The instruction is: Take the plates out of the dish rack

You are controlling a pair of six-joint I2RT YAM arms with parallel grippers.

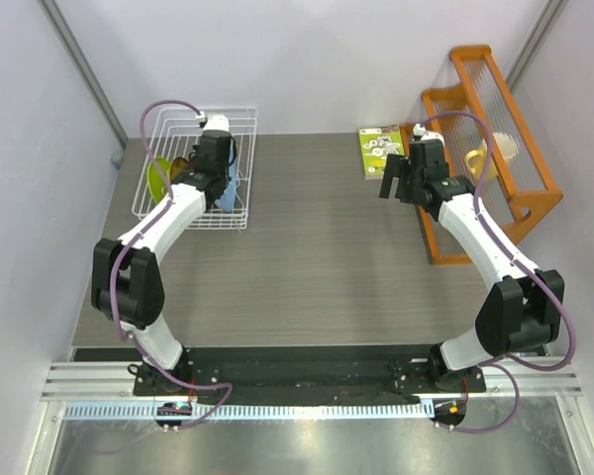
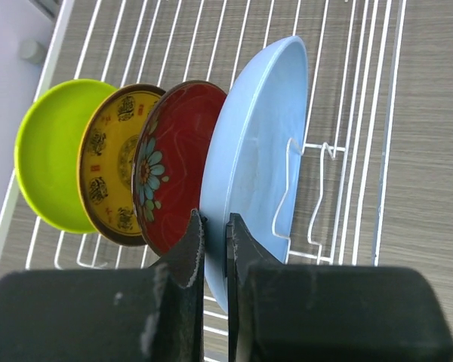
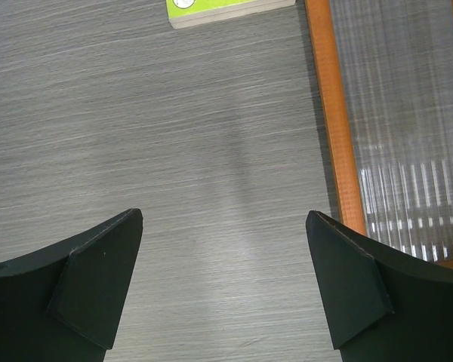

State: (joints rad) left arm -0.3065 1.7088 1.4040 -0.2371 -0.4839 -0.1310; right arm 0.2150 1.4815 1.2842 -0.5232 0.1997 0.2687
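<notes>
"Where are the plates?"

"All four stand on their edges in the rack [image 2: 362, 113], which keeps them from tipping: green plate [image 2: 49, 151], yellow plate [image 2: 109, 166], red plate [image 2: 170, 173], blue plate [image 2: 257, 136]."

"What's the left gripper [image 2: 215, 219] doing?"

"It's pinching the blue plate's rim. That plate is at the end, so I think it's easiest to lift first."

"And the right gripper [image 3: 223, 219]?"

"Spread wide over the table [image 3: 136, 113], beside the orange shelf [image 3: 328, 113], holding nothing."
</notes>
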